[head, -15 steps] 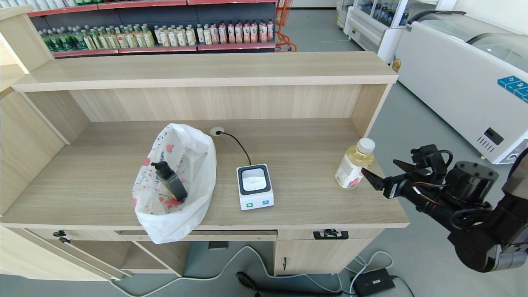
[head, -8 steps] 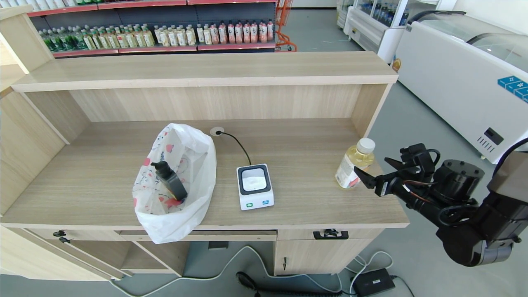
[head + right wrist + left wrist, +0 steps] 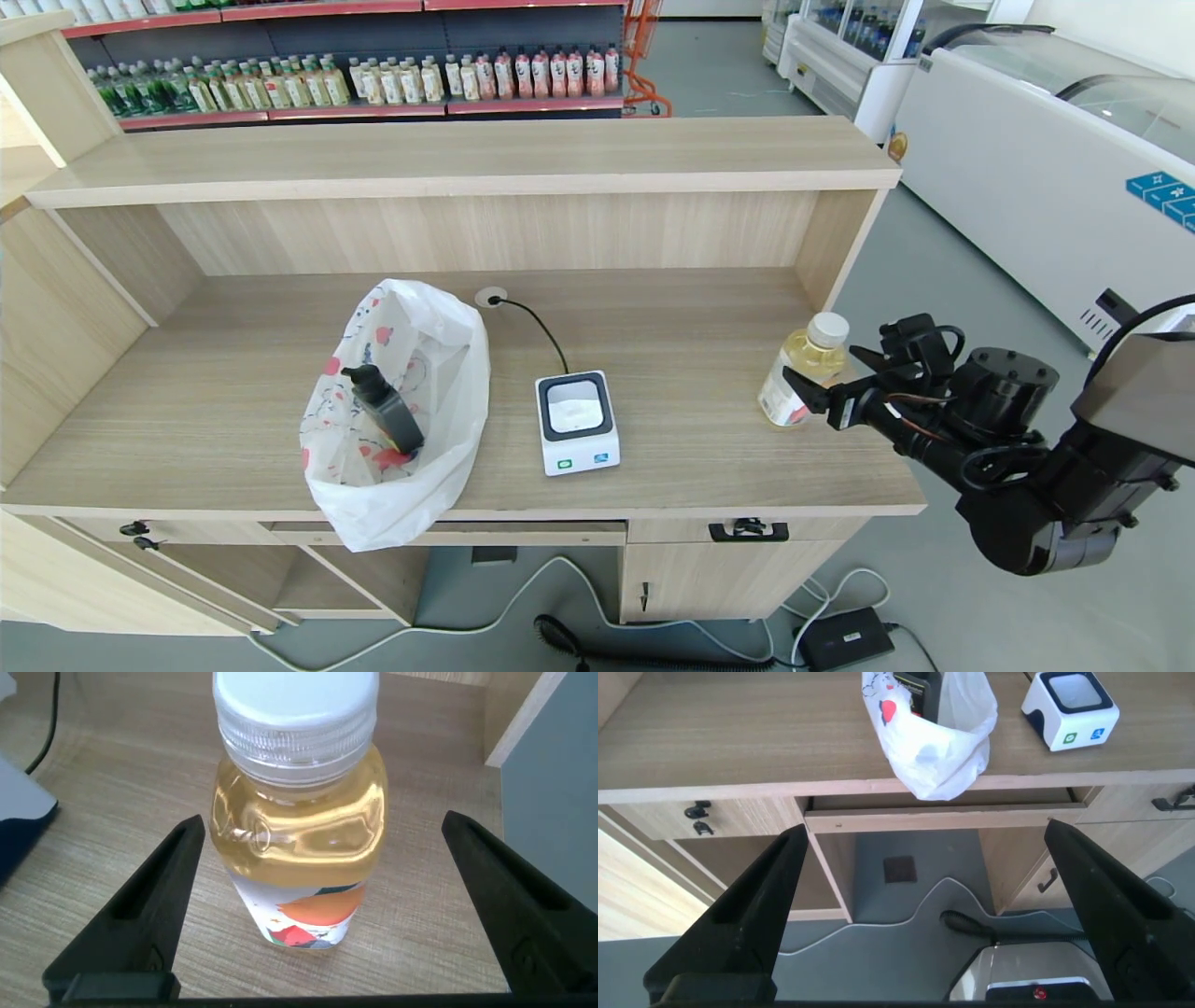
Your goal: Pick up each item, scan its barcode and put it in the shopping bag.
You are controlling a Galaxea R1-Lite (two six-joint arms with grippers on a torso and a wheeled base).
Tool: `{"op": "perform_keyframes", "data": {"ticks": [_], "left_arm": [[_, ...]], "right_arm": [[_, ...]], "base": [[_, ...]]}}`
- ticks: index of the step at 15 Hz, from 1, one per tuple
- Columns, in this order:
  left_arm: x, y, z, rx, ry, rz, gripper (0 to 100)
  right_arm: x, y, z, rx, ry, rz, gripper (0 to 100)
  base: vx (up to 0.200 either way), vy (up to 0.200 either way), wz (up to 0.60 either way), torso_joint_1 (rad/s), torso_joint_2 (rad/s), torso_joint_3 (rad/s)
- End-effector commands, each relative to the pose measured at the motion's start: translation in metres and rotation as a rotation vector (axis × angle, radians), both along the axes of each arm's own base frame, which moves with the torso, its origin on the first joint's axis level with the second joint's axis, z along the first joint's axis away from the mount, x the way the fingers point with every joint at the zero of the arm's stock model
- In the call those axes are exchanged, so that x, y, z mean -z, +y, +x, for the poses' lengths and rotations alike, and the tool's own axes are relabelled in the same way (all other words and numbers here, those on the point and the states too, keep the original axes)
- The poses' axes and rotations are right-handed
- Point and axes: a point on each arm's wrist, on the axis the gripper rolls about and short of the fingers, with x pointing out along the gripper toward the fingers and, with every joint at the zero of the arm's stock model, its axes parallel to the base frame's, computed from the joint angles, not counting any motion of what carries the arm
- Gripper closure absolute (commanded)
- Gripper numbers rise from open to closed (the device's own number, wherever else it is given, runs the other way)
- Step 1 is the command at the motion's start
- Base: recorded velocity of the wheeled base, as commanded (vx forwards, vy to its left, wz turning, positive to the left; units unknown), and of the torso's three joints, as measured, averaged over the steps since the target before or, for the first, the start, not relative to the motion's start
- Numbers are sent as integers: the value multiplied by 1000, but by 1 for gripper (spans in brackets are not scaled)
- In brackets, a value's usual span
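The right end effector, its jaws spread wide, framed an upright bottle of pale yellow drink near the right edge of the tabletop. The bottle stood well apart from the barcode scanner and the shopping bag, which held a dark pump bottle. A finger clipping the tall, smooth bottle before closing could tip it or push it off that edge. The left end effector, also open, hung in front of the tabletop, higher than its surface.

Glossy clear plastic bottle, matt wood-grain counter, thin crinkled plastic shopping bag.
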Motion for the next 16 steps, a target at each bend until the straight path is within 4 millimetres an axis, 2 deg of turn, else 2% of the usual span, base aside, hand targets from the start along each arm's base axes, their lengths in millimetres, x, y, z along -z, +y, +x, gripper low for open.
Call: {"op": "perform_keyframes", "data": {"ticks": [1, 16], "left_arm": [[0, 0, 0, 0, -1, 0, 0], [0, 0, 0, 0, 0, 0, 0]], "right_arm": [[4, 5, 1, -12, 8, -1, 0], [24, 11, 33, -74, -13, -22, 0]], "base": [[0, 0, 0, 0, 0, 0], [0, 0, 0, 0, 0, 0]]}}
